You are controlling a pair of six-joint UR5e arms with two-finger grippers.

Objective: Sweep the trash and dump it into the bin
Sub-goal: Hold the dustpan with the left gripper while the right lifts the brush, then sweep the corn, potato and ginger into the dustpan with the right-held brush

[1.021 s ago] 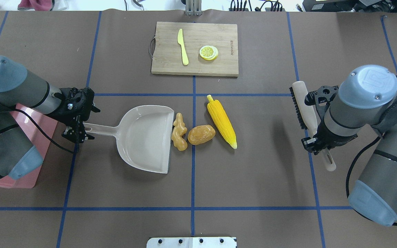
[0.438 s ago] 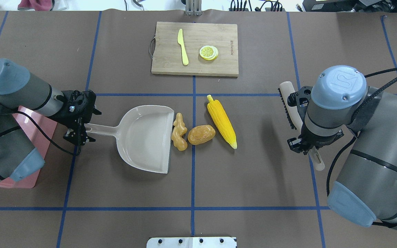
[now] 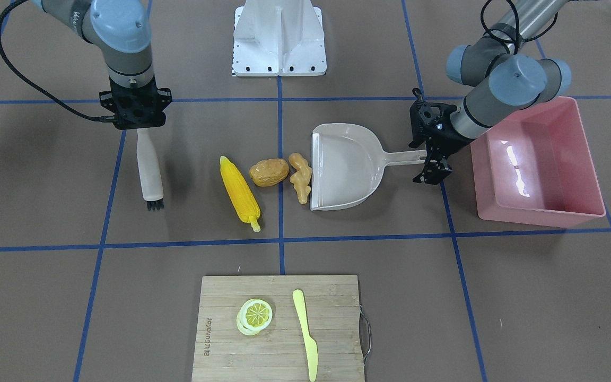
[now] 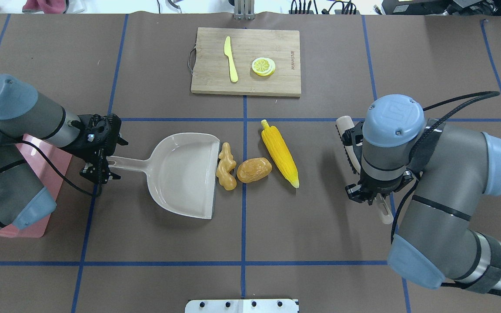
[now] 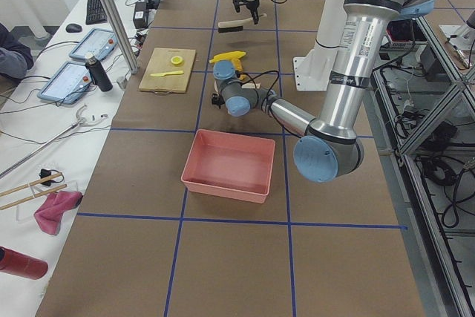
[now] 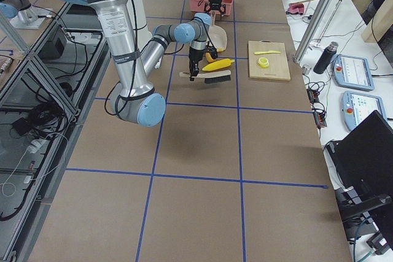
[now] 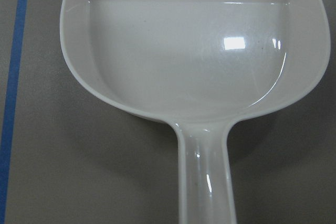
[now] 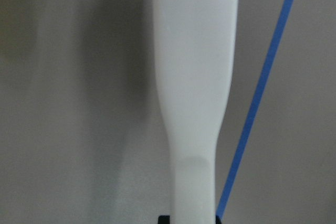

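Trash (image 4: pixel 254 169) sits on brown, blue-taped table (image 4: pixel 320 226) by dustpan (image 4: pixel 181 174); L gripper (image 4: pixel 99 168) is open over its handle, R gripper (image 4: pixel 367 196) clamps brush (image 3: pixel 149 170).

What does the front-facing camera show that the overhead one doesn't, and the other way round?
Only the front-facing view shows the pink bin with its whole inside open to view and nothing in it. Only the overhead view shows the cables past the table's far edge; most of the bin is hidden there. Both show the left tool over the dustpan handle, the ginger root, potato and corn cob off its open edge, and the cutting board with knife and lemon slice.
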